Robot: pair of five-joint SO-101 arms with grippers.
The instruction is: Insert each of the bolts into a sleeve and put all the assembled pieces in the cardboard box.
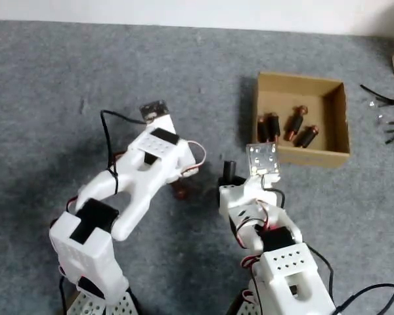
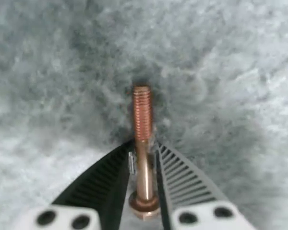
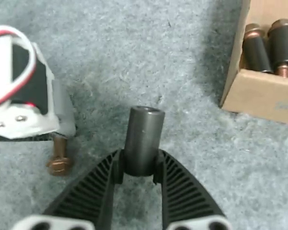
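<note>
Your bolt (image 2: pixel 142 112) is a slim copper-coloured metal piece, stiff and probably light, with a smooth shank that could slip or twist in a grip. The left gripper (image 2: pixel 144 147) is clamped on the plain shank between head and thread. This leaves the threaded end sticking out free, which is the end you need.

The sleeve (image 3: pixel 144 132) is a dark, rigid tube, likely smooth as well. The right gripper (image 3: pixel 138 159) is closed around its lower part, with the open mouth pointing away from the fingers. Both mating ends are clear, but a loose pinch would let either part pivot, so line them up with care.

In the high view the two grippers sit near each other over the grey mat (image 1: pixel 65 79), with a gap between bolt and sleeve. The cardboard box (image 1: pixel 301 81) stands just beyond the right arm, and four finished pieces (image 1: pixel 270 128) already lie inside. You have to clear its near wall when dropping one in. Some thin dark bits (image 1: pixel 389 121) lie past the box, out of your way.
</note>
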